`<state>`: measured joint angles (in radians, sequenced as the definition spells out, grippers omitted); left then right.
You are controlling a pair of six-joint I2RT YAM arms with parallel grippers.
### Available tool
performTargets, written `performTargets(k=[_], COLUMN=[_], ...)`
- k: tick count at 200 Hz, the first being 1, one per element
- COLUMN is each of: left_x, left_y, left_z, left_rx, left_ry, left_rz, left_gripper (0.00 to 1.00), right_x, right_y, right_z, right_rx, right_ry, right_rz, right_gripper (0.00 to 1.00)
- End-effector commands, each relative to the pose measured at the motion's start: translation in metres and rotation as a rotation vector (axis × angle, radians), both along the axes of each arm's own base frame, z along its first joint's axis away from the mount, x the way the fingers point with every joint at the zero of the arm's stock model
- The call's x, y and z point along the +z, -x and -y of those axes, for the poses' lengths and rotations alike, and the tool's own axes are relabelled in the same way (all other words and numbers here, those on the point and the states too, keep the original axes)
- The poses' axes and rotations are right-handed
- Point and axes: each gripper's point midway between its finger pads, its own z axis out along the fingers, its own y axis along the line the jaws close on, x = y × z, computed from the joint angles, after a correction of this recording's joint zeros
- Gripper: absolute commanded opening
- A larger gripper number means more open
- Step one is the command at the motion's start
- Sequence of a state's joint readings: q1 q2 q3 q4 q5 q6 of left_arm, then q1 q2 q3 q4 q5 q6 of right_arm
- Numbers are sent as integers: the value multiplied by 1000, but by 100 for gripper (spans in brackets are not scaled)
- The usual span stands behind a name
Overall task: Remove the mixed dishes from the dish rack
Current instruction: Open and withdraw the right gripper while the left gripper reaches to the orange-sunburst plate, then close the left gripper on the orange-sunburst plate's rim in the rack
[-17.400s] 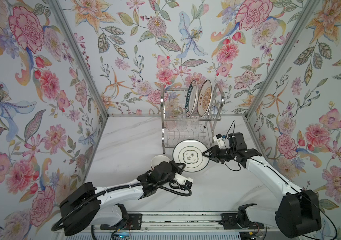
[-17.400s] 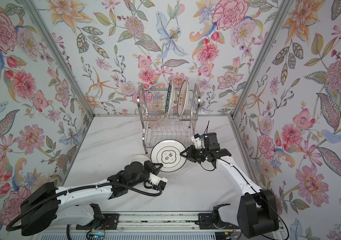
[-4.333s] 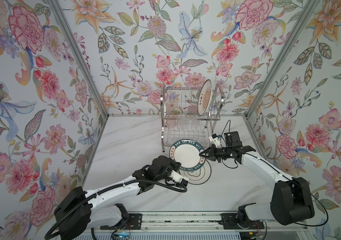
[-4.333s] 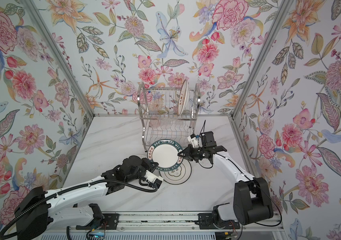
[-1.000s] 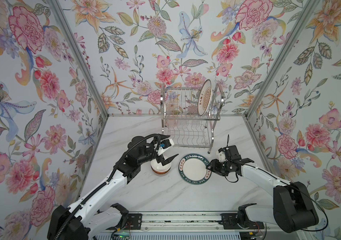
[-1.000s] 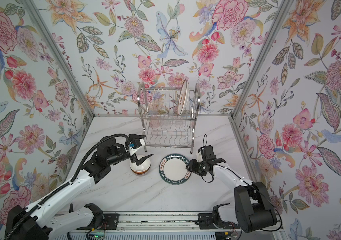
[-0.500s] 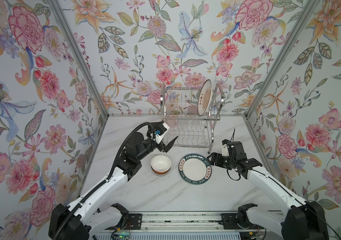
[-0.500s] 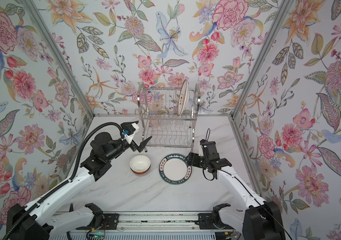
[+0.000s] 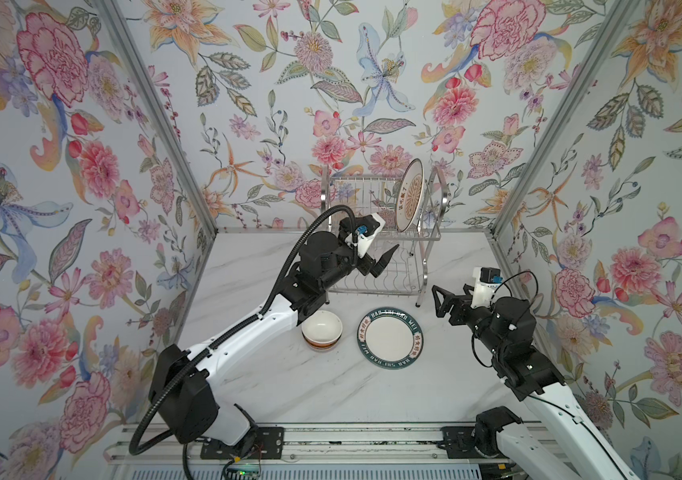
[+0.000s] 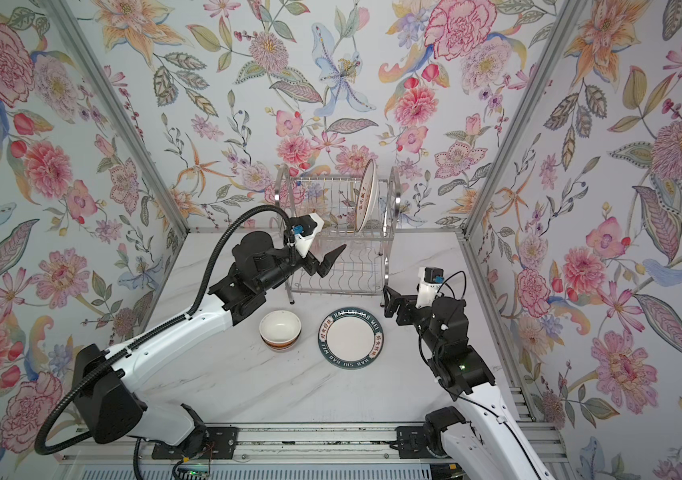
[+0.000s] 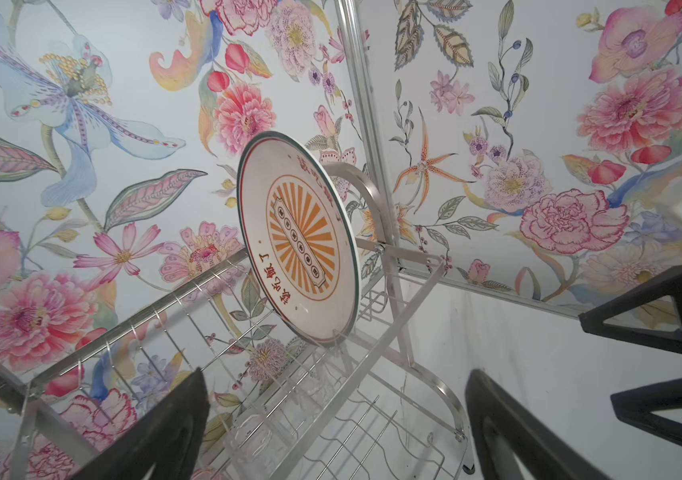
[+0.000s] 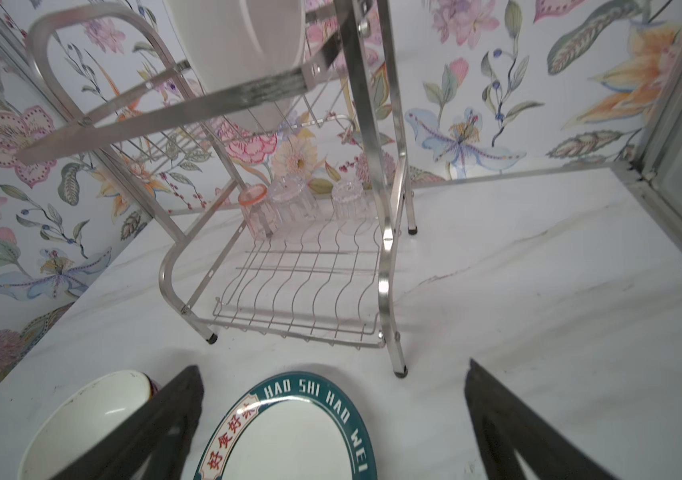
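Both jaws spread: we aim left gripper at the sunburst plate, slotted upright at dish rack's one o'clock; right gripper hangs empty.

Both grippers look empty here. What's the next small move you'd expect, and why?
Probably ease the left gripper forward over the upper shelf of the dish rack, toward the sunburst plate. Its jaws stand open and empty just in front of the rack, and the plate stands upright on that shelf, ahead between its fingers in the left wrist view.
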<state>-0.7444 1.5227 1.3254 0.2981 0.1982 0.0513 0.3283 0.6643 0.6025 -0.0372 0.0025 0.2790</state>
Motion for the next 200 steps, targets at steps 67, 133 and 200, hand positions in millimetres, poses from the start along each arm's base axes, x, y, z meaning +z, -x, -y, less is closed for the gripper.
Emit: performTargets(k=[67, 133, 200], left_x=[21, 15, 12], left_y=[-51, -64, -77], left_z=[63, 95, 99], left_rx=[32, 13, 50], left_ry=[106, 136, 191], left_rz=[-18, -60, -94], left_gripper=[78, 66, 47], right_x=[37, 31, 27], right_y=[13, 19, 20], right_z=[3, 7, 10], right_rx=[9, 2, -9], right_ry=[36, 73, 86], right_rz=[267, 275, 269], right_gripper=[99, 99, 99])
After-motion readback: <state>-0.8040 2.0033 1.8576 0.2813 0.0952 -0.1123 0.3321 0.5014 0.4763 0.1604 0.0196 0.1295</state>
